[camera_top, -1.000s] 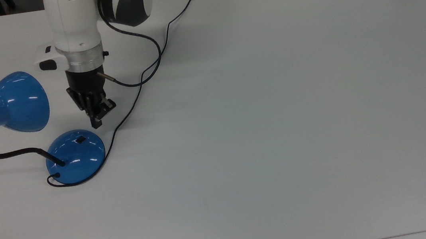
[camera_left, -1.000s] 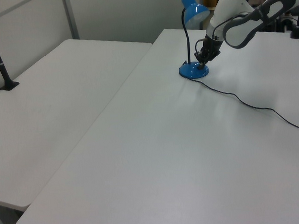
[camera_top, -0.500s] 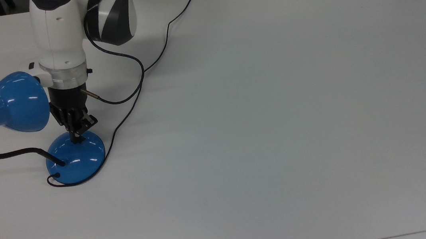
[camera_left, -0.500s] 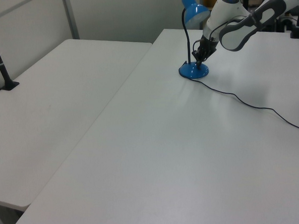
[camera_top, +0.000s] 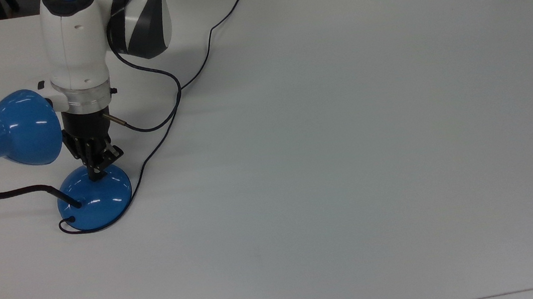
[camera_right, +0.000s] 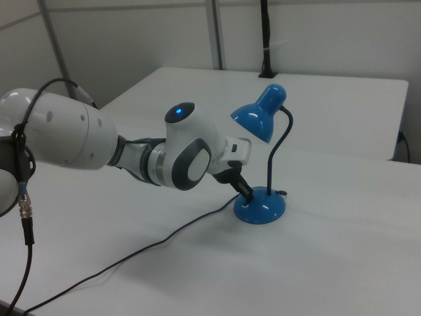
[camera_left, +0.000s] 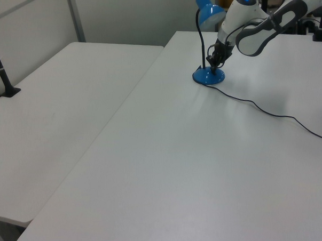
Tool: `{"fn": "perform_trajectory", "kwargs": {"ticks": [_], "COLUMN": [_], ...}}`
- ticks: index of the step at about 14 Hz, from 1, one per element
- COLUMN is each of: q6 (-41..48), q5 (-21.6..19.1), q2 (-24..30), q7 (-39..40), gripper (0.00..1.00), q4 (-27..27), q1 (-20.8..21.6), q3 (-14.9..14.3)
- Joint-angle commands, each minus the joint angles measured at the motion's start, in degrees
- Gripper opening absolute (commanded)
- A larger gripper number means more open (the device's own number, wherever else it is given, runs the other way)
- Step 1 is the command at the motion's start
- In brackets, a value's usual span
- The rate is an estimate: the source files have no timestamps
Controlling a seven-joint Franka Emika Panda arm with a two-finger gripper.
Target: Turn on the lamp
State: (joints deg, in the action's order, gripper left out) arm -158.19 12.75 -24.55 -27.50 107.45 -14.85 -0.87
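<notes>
The black two-finger tool of the white robot arm has dropped onto the round domed blue base of the glossy blue desk lamp, its tip now resting at about twelve o'clock on the dome in the top view, on the spot where a small black switch lay bare a second earlier. The fingers are pressed together.

Half a second back the tip was already there; since then the arm has barely shifted, which suggests a press in progress or just finished. The bell-shaped shade shows no glow in the top view or the right view, so the lamp looks unlit, though a bulb facing down would be hard to see. A firmer push, or a release that lets the switch click, is probably what remains.

In the right view the tool meets the base from the arm's side, the black bendy neck rising behind it at roughly one o'clock to the shade.

The lamp stands at the nine o'clock side of the white worktop in the top view, and near its far end in the left view. Its thin black cord trails off toward one o'clock across the worktop and over the far edge.
</notes>
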Motion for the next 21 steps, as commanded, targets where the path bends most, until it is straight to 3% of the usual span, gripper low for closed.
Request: {"fn": "perform_trajectory", "kwargs": {"ticks": [1, 8, 12, 15, 20, 21], "q6": [-1.07, -0.81, 4.09, 13.93, 23.78, 26.15], "q5": [2.01, 3.85, 4.12, 4.12, 4.12, 4.12], "q2": [-1.46, -2.35, 4.13, 7.93, 10.83, 12.23], "q7": [-1.33, -1.24, -0.71, -0.53, -0.62, -0.53], "gripper": [0.0, 0.0, 0.0, 0.01, 0.03, 0.03], "q4": [-0.4, -1.11, 2.4, 2.15, 1.71, 1.36], "q1": [0.17, -0.36, 0.52, 2.63, 3.85, 5.08], "q3": [-0.19, -0.1, 0.6, 3.58, 11.93, 12.2]}}
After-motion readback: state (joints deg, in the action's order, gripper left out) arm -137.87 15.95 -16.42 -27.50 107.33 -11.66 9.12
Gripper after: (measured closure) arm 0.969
